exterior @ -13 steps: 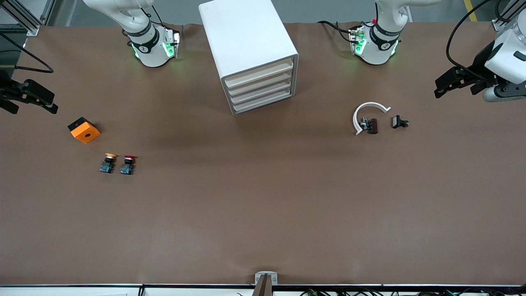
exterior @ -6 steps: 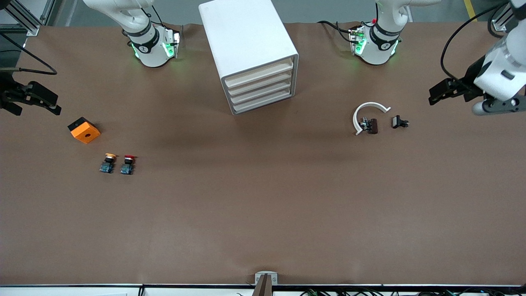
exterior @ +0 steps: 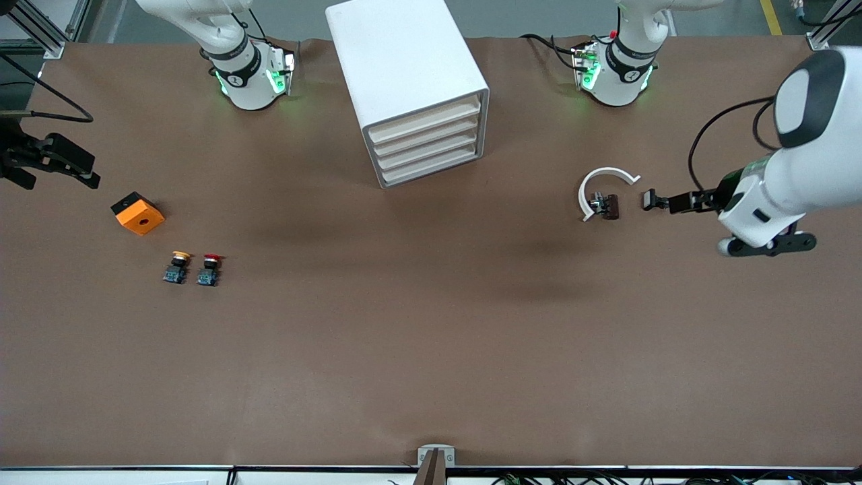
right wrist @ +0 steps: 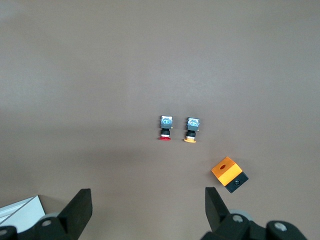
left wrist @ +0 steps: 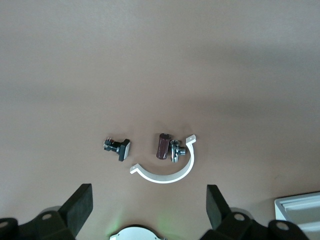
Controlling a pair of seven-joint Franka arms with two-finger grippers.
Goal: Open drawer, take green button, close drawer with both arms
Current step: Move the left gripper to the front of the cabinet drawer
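Observation:
The white cabinet (exterior: 404,60) stands at the middle of the table between the arms' bases. Its four cream drawers (exterior: 425,143) are all shut. No green-capped button is in view. My left gripper (exterior: 673,202) hangs open and empty over the table toward the left arm's end, still well above a small black part (exterior: 650,200). In the left wrist view the left gripper (left wrist: 148,210) is wide open with that black part (left wrist: 119,147) ahead of it. My right gripper (exterior: 64,162) is open and empty over the right arm's end of the table, also in its wrist view (right wrist: 147,210).
A white curved bracket (exterior: 603,185) and a brown cylindrical part (exterior: 609,205) lie beside the black part. An orange box (exterior: 138,213), a yellow-capped button (exterior: 177,267) and a red-capped button (exterior: 210,269) lie toward the right arm's end.
The left arm has swung in from the table's end, and its gripper has come down some way but is still well above the small black part. The right gripper has barely shifted.

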